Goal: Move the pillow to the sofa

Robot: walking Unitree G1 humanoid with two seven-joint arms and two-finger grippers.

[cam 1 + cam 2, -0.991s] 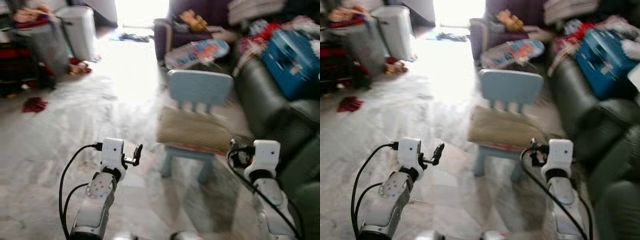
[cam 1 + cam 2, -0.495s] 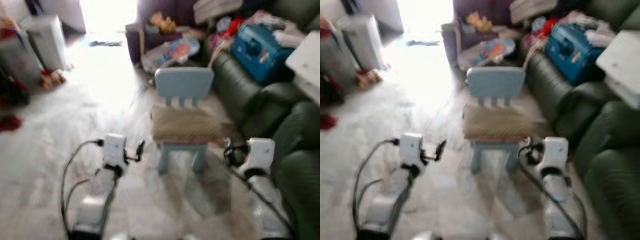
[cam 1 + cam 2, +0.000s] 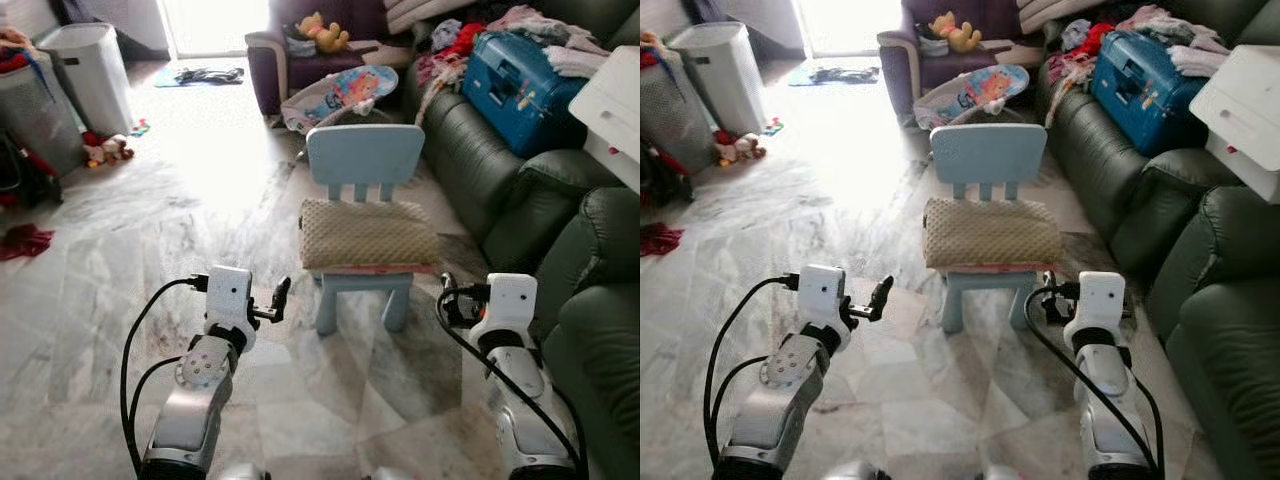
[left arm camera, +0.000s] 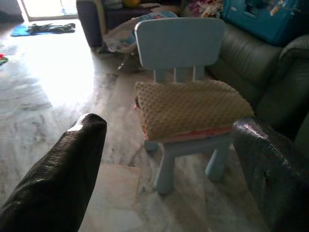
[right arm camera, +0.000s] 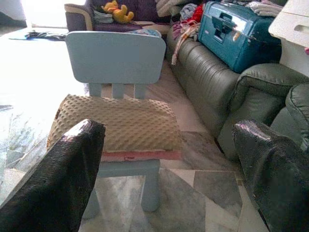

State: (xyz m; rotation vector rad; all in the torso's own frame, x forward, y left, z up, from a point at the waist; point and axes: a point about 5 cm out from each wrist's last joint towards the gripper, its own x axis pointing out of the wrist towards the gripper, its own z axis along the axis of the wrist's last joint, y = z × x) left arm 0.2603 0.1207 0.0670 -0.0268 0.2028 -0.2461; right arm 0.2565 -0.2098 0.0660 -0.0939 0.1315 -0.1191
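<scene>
A cluttered living room with a pale marble-tile floor [image 3: 120, 250]: sunlight floods in from a doorway at the top of the frame, and a dark green leather sofa [image 3: 500, 190] runs down the right side. At the centre of the frame stands a small light-blue plastic child's chair [image 3: 365, 165], and on its seat lies the beige dimpled-fabric pillow [image 3: 368, 233], resting flat on a thin pink cushion [image 3: 372, 269] whose edge peeks out at the front of the seat. The pillow is well apart from the sofa, which sits to the chair's right.

My left gripper [image 3: 281, 297] hovers above the floor at lower left of centre, just beside the chair's front leg; in the left wrist view its two black fingers [image 4: 58, 179] are spread wide, with the chair and pillow between them. My right gripper [image 3: 1049, 300] is held at lower right, between the chair and the sofa, its fingers [image 5: 63, 179] likewise spread wide apart and holding nothing.

A blue hard-shell suitcase [image 3: 525, 85] sits on the sofa at upper right amid piled clothes. A white bin [image 3: 88, 70] stands at upper left.
</scene>
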